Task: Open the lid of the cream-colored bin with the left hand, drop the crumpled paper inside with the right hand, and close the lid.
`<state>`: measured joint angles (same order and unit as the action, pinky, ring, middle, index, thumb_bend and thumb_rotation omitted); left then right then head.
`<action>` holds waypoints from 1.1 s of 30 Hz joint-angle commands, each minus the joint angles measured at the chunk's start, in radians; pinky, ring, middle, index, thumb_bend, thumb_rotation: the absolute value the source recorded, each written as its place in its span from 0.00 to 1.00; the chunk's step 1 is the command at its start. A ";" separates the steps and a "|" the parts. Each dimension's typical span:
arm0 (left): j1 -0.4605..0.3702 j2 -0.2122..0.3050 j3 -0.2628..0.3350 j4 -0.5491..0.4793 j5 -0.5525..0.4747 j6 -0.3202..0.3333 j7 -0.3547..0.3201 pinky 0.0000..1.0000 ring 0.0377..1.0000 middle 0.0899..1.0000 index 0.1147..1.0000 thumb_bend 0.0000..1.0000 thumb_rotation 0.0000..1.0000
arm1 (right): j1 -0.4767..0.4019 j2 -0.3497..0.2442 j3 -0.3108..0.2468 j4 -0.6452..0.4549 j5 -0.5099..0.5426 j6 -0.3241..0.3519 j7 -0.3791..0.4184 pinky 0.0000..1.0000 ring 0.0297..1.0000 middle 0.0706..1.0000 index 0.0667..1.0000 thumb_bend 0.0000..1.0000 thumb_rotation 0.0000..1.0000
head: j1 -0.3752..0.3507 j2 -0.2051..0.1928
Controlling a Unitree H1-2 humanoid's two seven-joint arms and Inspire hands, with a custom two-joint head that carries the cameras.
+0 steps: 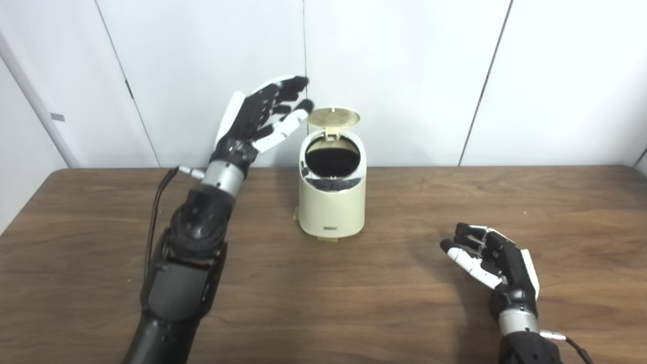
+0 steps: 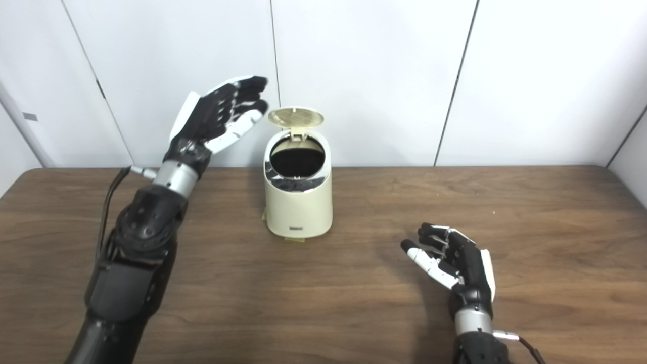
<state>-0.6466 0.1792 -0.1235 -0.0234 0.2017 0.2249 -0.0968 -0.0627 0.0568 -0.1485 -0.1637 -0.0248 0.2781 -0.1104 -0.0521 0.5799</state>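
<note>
While the lid (image 1: 334,117) of the cream-colored bin (image 1: 332,202) stands raised at the back of the opening, the first step of the task reads as complete. The bin sits upright at the centre of the frame on the wooden table (image 1: 354,303), its dark mouth exposed. The left hand (image 1: 263,119), at upper left of the frame, is raised beside the lid with fingers partly curled and close together, holding nothing; its fingertips (image 1: 302,115) lie just beside the lid's left edge, and contact cannot be confirmed. The right hand (image 2: 455,265), at lower right of the frame, sits low over the table, well apart from the bin, fingers loosely curled and apart, holding nothing. No crumpled paper is visible in either view; whether it lies inside the bin cannot be determined, as the interior shows only black. If the paper has been dropped, closing the lid is the one remaining step; if not, the drop also remains. White wall panels (image 1: 404,76) stand behind the table. Nothing stands between the left hand and the lid, so the closing path appears unobstructed.
</note>
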 commanded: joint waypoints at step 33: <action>-0.224 0.164 -0.363 0.152 0.709 -0.040 -0.160 0.79 0.90 0.86 0.68 0.63 0.83 | -0.016 -0.064 0.045 0.007 0.033 -0.144 0.023 0.77 0.80 0.81 0.78 0.61 0.81 | 0.008 0.012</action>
<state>-0.8478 0.3259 -0.4994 0.1350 0.8932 0.1952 -0.2699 -0.0554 0.0003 -0.1071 -0.1322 0.0221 0.1897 -0.0879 -0.0430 0.5906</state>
